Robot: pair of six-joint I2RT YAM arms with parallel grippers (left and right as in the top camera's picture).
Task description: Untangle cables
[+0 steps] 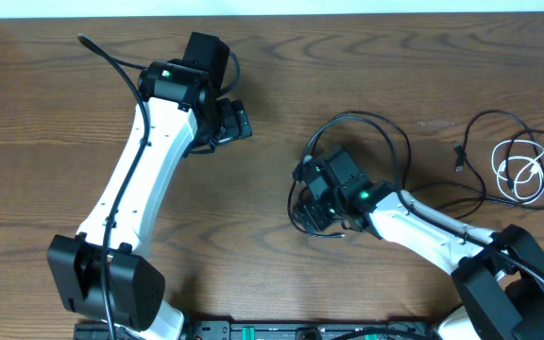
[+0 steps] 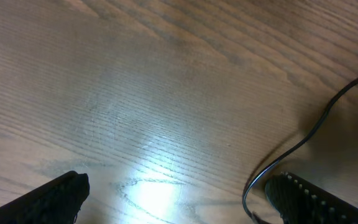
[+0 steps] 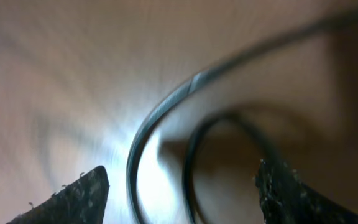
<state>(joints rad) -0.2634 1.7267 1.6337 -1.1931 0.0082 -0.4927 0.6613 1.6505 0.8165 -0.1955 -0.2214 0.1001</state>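
left gripper (image 2: 179, 190) wide open, holding nothing | right gripper (image 3: 182, 186) open, blurred black cables (image 3: 160, 112) loop between its fingers, unclamped | white cable (image 1: 522, 172) coiled at table (image 1: 366, 66) right edge

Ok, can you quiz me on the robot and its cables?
1. True or false: the white cable lies between the left gripper's fingers.
2. Which gripper sits over a loop of black cable? A left, B right.
3. Fill in: the table is made of ____.
Key: 1 false, the white cable lies far from the left gripper. 2 B, the right gripper. 3 wood.
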